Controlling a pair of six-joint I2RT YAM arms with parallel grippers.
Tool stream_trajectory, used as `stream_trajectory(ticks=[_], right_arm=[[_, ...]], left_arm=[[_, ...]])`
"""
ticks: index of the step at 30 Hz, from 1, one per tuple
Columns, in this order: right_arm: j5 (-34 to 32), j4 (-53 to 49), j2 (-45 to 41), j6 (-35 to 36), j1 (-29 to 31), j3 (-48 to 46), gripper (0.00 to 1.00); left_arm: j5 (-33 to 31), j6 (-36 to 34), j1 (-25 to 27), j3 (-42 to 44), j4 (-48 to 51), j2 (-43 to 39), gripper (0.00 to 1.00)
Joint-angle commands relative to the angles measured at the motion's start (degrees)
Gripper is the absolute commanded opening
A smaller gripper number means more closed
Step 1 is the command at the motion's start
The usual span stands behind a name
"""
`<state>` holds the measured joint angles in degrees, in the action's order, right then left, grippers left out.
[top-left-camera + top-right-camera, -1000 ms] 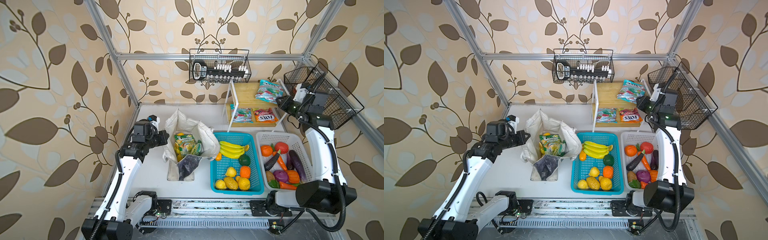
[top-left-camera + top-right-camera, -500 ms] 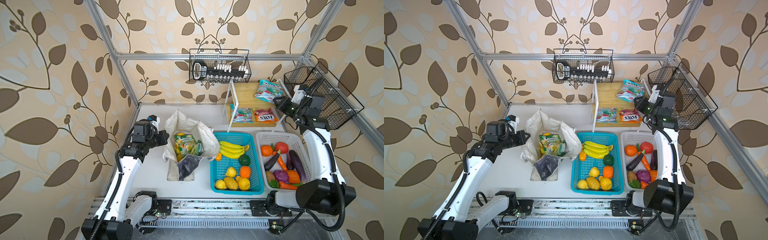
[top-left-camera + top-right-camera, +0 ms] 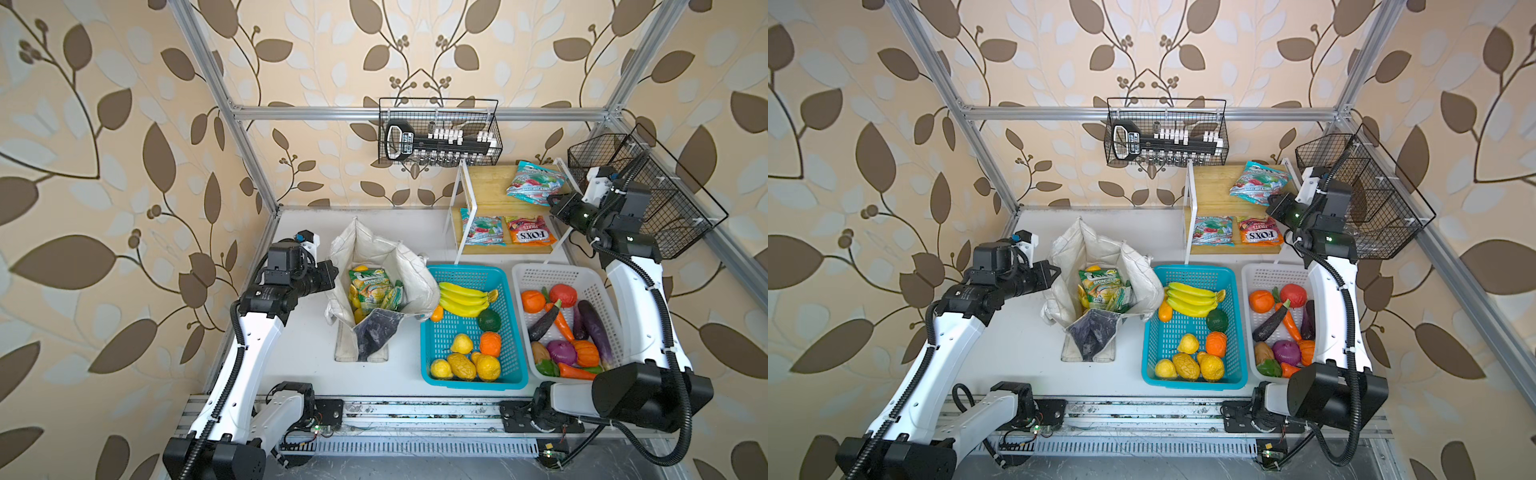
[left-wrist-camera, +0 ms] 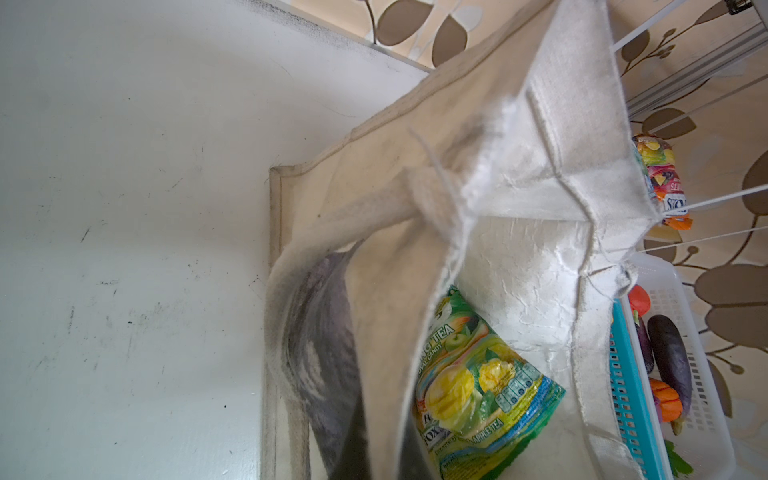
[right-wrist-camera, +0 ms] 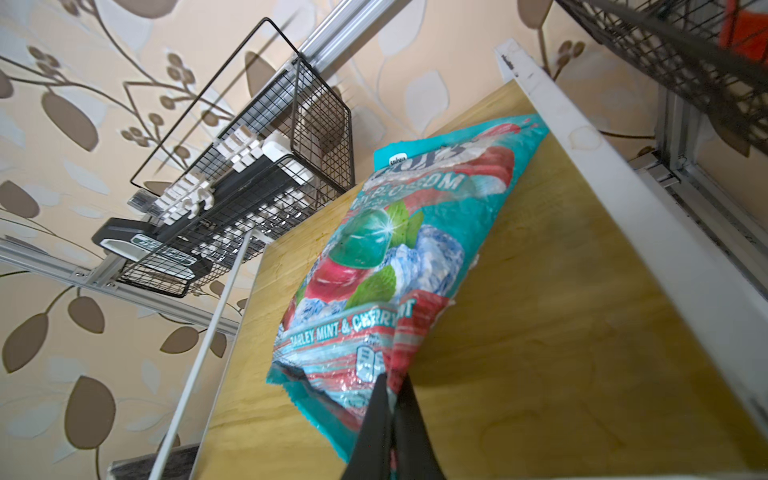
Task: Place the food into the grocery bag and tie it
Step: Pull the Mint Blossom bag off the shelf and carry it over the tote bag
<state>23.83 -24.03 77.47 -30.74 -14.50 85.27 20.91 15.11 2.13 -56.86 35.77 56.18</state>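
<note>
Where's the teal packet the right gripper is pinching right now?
In both top views the teal packet lies on the upper wooden shelf at the back right, beside the black wire basket. The right gripper is shut on its edge.

We log this as a robot lab cell dressed as a mock grocery shop. An aluminium frame [image 3: 415,113] boxes the table [image 3: 307,345], lined with leaf wallpaper [image 3: 104,166]. Robot arms [image 3: 257,345] stand on a front rail [image 3: 415,411]. Toy produce [image 3: 461,297] fills a blue basket [image 3: 473,384] and a white basket [image 3: 557,270]; snack packets [image 3: 530,237] lie on a wooden shelf [image 3: 490,187].
</note>
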Motion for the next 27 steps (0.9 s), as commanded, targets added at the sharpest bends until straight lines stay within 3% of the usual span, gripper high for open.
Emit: stream_trajectory(ticks=[1,18,27], right_arm=[[2.5,0.9,-3.0,-1.0,1.2,3.7,0.0],[0.2,-4.7,-9.5,1.4,9.3,11.4,0.0],[-5.7,-6.6,-13.9,3.1,24.0,12.5,0.0]], left_arm=[[1.5,-0.9,-0.6,-1.4,-0.7,-1.1,0.0],[1.2,-0.9,-0.6,-1.4,-0.6,-1.2,0.0],[1.7,-0.8,-0.6,-1.3,-0.9,-1.2,0.0]])
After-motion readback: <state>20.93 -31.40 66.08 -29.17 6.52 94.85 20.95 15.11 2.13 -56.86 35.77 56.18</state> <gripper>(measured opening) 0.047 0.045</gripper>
